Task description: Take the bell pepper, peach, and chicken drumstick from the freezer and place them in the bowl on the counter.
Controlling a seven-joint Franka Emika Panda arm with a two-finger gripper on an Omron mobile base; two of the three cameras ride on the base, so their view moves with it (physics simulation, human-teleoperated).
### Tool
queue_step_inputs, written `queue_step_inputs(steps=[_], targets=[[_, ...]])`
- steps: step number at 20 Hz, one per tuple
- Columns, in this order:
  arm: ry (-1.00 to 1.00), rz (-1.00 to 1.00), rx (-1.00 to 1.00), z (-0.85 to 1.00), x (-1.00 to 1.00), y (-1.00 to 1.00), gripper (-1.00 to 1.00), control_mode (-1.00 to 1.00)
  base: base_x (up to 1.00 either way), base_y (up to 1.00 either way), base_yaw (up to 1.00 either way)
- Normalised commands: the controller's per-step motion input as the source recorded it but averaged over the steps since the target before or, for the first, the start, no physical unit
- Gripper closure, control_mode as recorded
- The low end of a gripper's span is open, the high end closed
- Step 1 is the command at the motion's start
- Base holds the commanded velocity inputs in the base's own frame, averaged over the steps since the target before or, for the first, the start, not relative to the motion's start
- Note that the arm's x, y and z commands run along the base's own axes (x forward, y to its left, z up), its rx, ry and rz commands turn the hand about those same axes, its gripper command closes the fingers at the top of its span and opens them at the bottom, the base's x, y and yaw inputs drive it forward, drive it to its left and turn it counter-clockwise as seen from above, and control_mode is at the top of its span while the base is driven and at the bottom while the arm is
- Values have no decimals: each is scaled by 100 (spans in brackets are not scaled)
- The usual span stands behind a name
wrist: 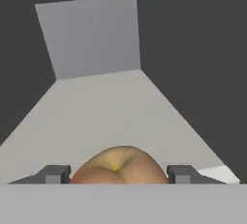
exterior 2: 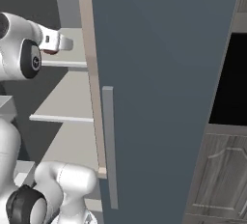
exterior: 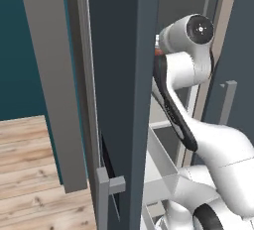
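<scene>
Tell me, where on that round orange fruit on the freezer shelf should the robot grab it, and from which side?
Probably across its widest middle, coming straight in along the shelf as the hand view looks. The peach is a smooth ball with no stem or edge to catch, so opposite sides of its bulge suit best. The tool already has one fingertip either side of it, jaws open around the fruit.

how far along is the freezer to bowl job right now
Done: the freezer door stands open and the arm reaches inside. In hand: the gripper has its jaws either side of the peach on a shelf, not visibly lifted. Left: carrying it to the bowl; the other foods' status can't be told.
</scene>
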Motion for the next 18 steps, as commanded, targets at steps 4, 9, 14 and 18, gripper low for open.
queue_step_inputs(steps=[4,9,14,18], targets=[[29,-16,8,-55,-100,-76,100,-100,0,0,0],[28,-15,7,-70,-100,-65,100,-100,0,0,0],[0,0,0,0,0,0,100,100,-100,-60,-4],[0,0,0,0,0,0,100,100,-100,-19,0]])
